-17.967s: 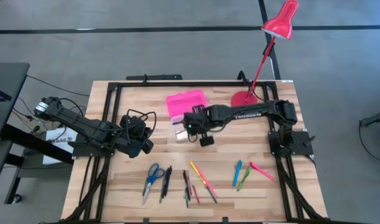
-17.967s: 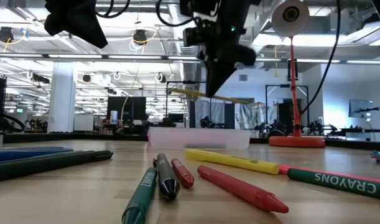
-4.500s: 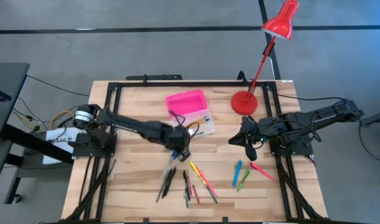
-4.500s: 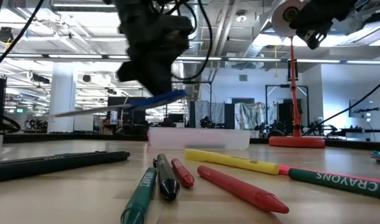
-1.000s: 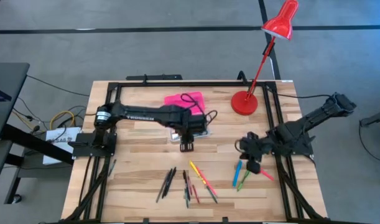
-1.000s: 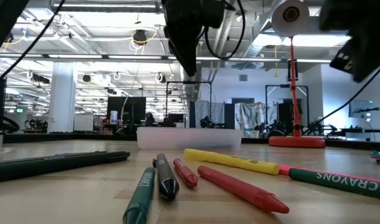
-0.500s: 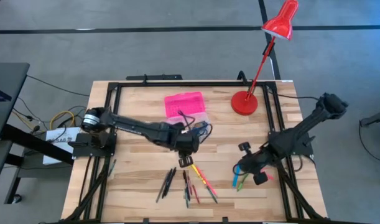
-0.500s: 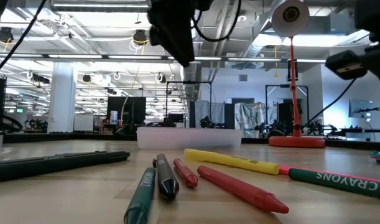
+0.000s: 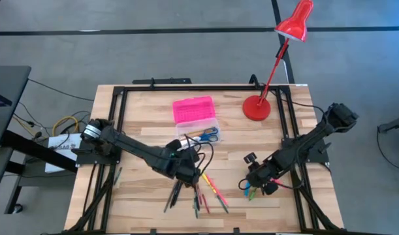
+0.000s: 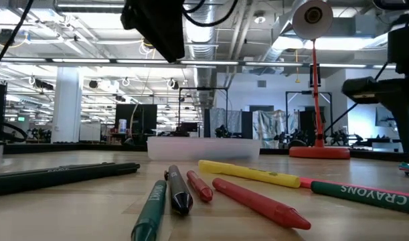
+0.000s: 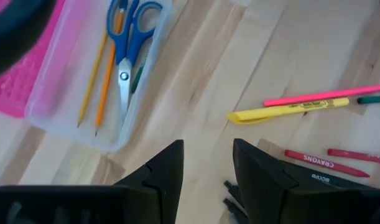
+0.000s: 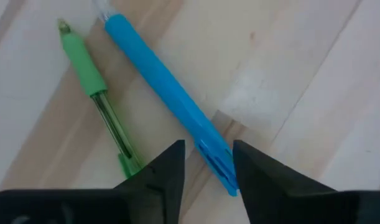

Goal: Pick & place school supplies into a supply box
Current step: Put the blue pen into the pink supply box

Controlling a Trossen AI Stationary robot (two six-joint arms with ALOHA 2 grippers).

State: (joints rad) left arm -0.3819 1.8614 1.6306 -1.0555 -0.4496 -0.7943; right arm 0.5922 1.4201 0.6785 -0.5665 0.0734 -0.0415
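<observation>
The supply box stands at the table's far middle, its pink lid [image 9: 194,109] open behind the clear base [image 9: 198,135]. Blue-handled scissors [image 11: 129,37] and two pencils [image 11: 96,81] lie in the base. My left gripper [image 9: 191,177] hangs open over the loose pens at the near middle: a yellow marker [image 11: 289,111], red crayons [image 11: 314,160] and black pens [image 11: 232,194] flat on the wood. My right gripper [image 12: 208,155] is open low over a blue pen [image 12: 165,87], whose far end lies between the fingers. A green pen [image 12: 96,106] lies beside it.
A red desk lamp stands on its round base [image 9: 255,108] at the far right, its head reaching beyond the table. A black frame [image 9: 186,87] runs around the tabletop. Bare wood lies at the near left [image 9: 130,189].
My left gripper has left the supply box and swung toward the table's near edge, rolling as it went, and now stands over the loose pens. My right gripper has come down and toward the near edge, onto the blue and green pens.
</observation>
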